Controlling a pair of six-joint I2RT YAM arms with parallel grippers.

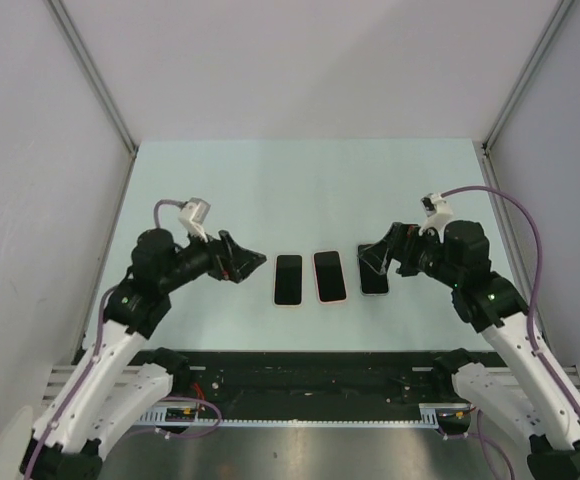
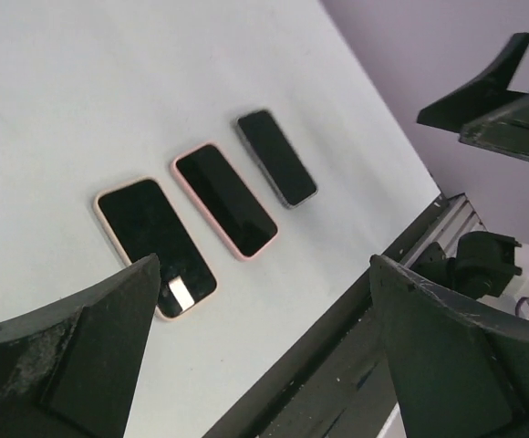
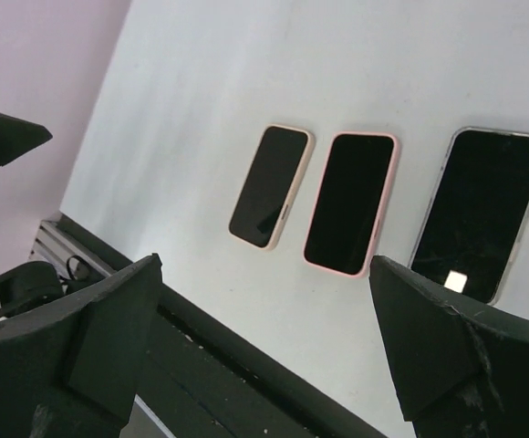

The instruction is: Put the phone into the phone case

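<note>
Alignment is what this step will turn on, and nothing has been picked up yet. Three dark, flat pieces lie face up in a row on the table [image 1: 210, 190], near one another but apart. A cream-rimmed piece [image 1: 288, 279] is on the left, a pink-rimmed piece [image 1: 329, 276] in the middle, and a grey-rimmed phone [image 1: 373, 270] on the right. We take the grey-rimmed one for the bare phone and the coloured rims for cases. From these views we cannot tell whether either case is already filled.

The right gripper [image 1: 367, 257] hovers close by the phone, jaws spread wide and holding nothing. The left gripper [image 1: 255, 262] hangs just left of the cream-rimmed piece, equally wide and empty.

To do the pickup well, we should close the right gripper across the phone's long edges, near its middle, so that it does not pivot. A phone lying flat gives little to bite on, so we expect to need the fingertips right down at the table and a slow squeeze. The left gripper is best used to pin the chosen case by one corner, which should keep it from sliding on the smooth table. Then we would bring the phone in tilted, seat one end under the lip, and press the other end down.
</note>
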